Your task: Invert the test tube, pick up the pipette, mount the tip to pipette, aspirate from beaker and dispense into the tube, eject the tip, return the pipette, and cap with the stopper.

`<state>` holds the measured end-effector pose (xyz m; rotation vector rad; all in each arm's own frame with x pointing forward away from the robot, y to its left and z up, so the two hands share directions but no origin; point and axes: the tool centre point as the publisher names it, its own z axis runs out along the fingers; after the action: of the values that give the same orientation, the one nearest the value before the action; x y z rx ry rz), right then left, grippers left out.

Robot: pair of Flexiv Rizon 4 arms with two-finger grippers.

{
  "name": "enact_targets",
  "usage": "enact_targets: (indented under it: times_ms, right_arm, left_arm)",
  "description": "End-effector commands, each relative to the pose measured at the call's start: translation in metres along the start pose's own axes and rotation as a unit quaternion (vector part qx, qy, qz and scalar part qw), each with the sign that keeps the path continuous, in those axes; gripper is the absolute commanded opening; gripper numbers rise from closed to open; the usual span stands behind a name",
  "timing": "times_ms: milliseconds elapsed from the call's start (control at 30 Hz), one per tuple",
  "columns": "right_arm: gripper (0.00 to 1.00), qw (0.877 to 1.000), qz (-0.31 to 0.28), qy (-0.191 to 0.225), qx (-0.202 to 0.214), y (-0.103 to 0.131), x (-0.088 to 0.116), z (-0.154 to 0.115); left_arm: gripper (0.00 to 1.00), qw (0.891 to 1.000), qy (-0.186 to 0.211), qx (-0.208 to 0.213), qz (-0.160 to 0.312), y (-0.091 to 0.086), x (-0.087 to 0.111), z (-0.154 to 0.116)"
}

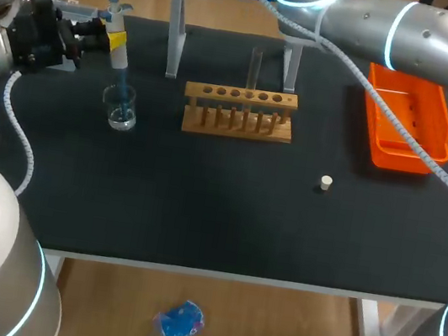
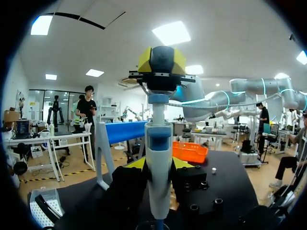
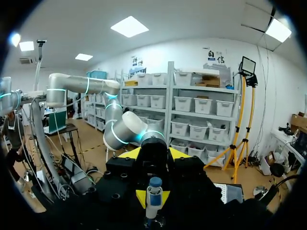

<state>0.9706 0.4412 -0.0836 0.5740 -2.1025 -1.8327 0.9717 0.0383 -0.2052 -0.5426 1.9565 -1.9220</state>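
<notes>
Pipette (image 1: 119, 54) clamped upright between left jaws, tip (image 1: 122, 84) in beaker (image 1: 120, 109)

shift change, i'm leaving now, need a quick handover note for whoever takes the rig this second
Left hand: shut on the pipette, held upright with its tip down in the beaker.
Right hand: just above the pipette's top; open or shut unclear.
Test tube stands upright in the rack. Stopper lies loose on the table, apart from the rack.
Done: tube set upright, pipette picked up, tip mounted.
Left: probably finish aspirating, then dispense into the tube, eject the tip, return the pipette, cap.
</notes>
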Motion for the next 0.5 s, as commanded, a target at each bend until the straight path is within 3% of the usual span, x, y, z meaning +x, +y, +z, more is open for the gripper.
enact_targets:
  times_ms: [33, 500]
  right_arm:
    - [1.00, 0.999, 0.004, -0.034, 0.020, 0.012, 0.028, -0.023]
    - [1.00, 0.996, 0.019, -0.067, 0.063, 0.017, 0.064, -0.077]
  left_arm:
    - [0.00, 1.000, 0.000, 0.000, 0.000, 0.000, 0.000, 0.000]
    - [0.00, 1.000, 0.000, 0.000, 0.000, 0.000, 0.000, 0.000]
